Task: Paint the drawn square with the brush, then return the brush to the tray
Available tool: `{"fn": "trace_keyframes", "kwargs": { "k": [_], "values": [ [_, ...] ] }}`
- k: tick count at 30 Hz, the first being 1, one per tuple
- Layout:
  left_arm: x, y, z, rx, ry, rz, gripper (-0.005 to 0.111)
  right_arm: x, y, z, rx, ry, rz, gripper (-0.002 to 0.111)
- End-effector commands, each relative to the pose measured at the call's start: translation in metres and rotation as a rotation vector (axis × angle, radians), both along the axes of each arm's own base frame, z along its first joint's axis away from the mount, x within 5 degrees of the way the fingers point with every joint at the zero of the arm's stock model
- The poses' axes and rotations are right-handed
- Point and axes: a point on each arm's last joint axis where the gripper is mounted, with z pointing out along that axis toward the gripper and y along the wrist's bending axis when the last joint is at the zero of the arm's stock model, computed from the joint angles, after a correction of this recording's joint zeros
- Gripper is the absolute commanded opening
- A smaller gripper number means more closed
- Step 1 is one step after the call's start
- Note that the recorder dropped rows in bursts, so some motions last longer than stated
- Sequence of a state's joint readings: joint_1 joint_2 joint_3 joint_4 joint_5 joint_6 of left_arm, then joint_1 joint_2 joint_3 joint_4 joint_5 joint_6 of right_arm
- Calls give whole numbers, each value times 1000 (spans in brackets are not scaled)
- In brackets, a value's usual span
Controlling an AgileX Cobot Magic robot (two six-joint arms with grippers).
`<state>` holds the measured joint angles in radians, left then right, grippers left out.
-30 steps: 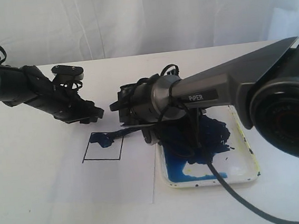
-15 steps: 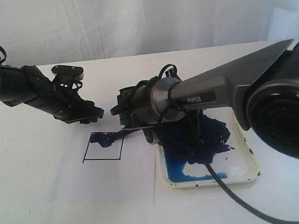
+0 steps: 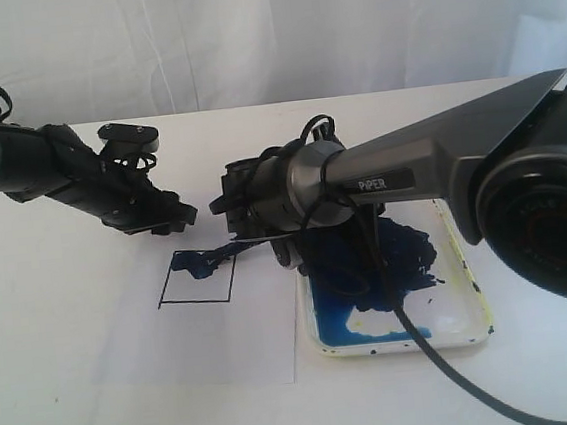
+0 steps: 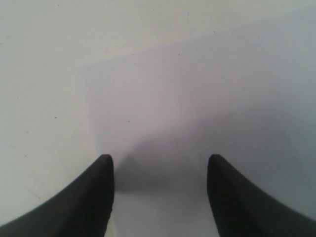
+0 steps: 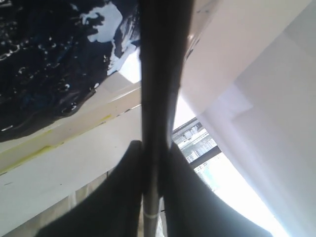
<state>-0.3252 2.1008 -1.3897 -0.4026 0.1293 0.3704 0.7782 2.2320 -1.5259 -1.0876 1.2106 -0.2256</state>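
Currently the right gripper (image 5: pixel 154 148) pinches the brush (image 5: pixel 158 74), jaws pressed tight on the black shaft. The brush slants down from beside the tray (image 3: pixel 475 289) to the drawn square (image 3: pixel 198 279), tip at its upper side. Dark blue blotch there; lower interior blank. The tray lies just beside the paper sheet (image 3: pixel 226 344). The left gripper (image 4: pixel 160 160) is spread wide, holding nothing, over the sheet's edge near the square.

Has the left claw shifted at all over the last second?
No. The left claw sits open, just as far from the tray as before.
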Motion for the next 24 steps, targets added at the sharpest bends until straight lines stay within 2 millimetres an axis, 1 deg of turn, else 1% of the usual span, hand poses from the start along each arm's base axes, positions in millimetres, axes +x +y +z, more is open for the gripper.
{"fn": "trace_keyframes", "kwargs": {
  "k": [1, 24],
  "values": [
    [-3, 1, -4, -6, 45, -3, 60, 0, -2, 7, -9, -14, 0, 0],
    [-3, 1, -4, -5, 49, -4, 60, 1, -2, 8, -22, -18, 13, 0]
  ]
}}
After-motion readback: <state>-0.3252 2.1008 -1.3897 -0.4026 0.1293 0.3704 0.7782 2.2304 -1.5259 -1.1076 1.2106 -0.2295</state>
